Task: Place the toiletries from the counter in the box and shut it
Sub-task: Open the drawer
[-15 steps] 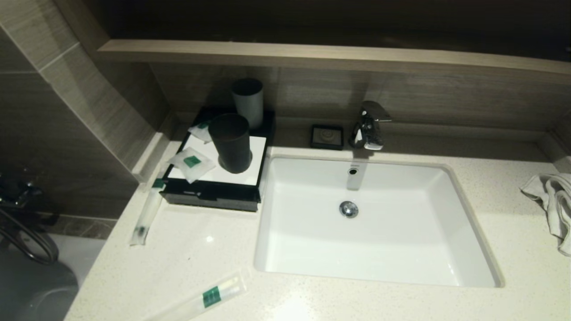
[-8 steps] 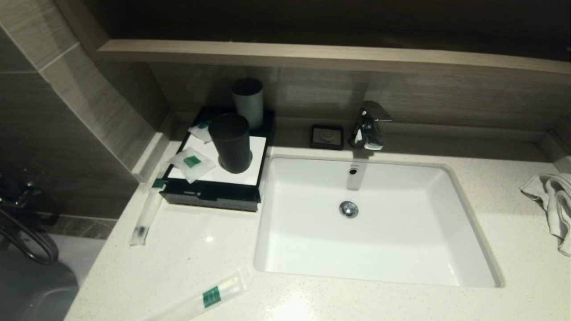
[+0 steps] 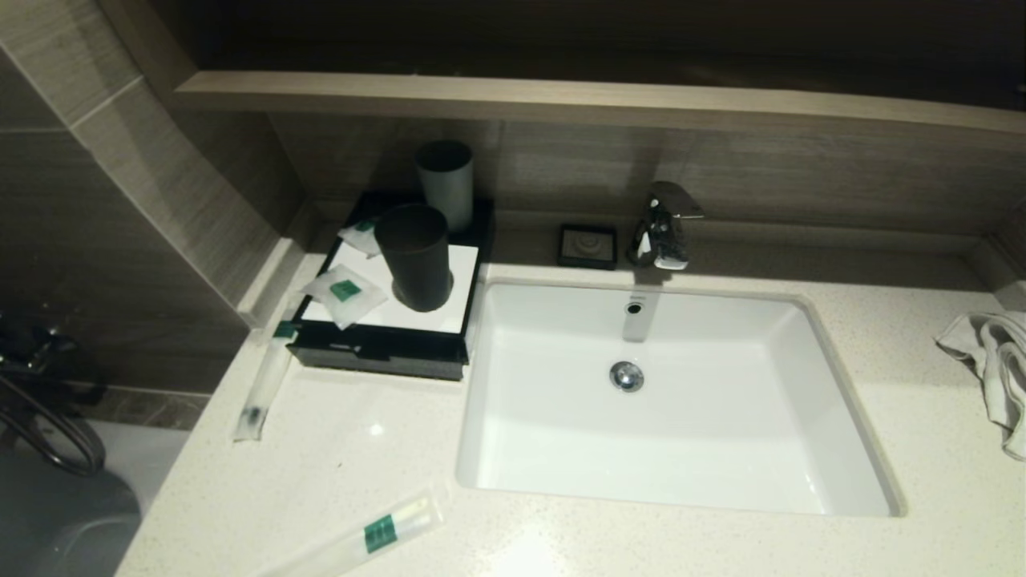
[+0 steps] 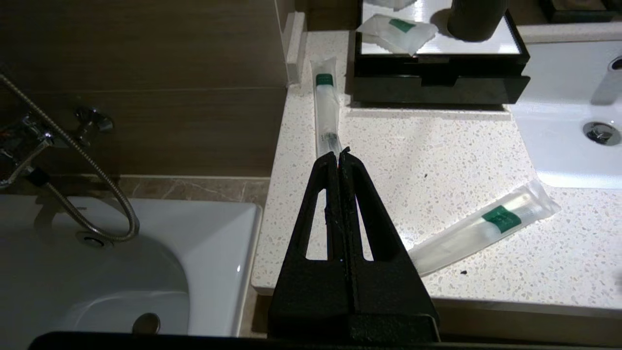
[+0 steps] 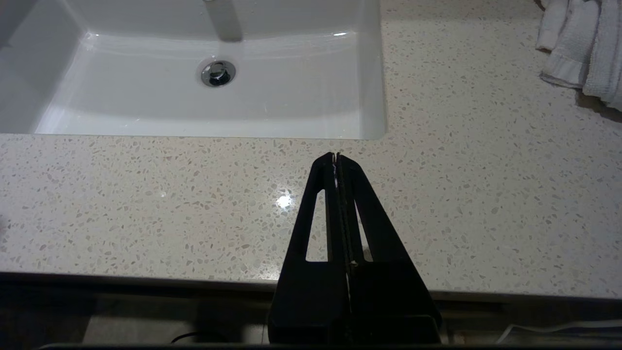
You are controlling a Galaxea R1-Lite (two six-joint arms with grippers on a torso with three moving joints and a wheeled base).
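Two long sachets lie on the counter (image 3: 337,449): one (image 3: 260,385) beside the box's left side, one (image 3: 377,533) near the front edge. Two small squarish sachets (image 3: 345,295) (image 3: 358,235) rest on the white top of the black box (image 3: 377,344), whose drawer front sticks out slightly. In the left wrist view the same long sachets (image 4: 326,109) (image 4: 486,226) and the box (image 4: 437,82) show. My left gripper (image 4: 338,156) hangs shut and empty off the counter's front left edge. My right gripper (image 5: 336,156) is shut and empty before the counter's front edge, right of the sink. Neither gripper appears in the head view.
A black cup (image 3: 415,256) and a grey cup (image 3: 445,184) stand on the box. The white sink (image 3: 561,457) fills the middle, with a tap (image 3: 661,224) and small black soap dish (image 3: 587,244) behind. A white towel (image 3: 990,369) lies at the right. A bathtub (image 4: 121,272) is left of the counter.
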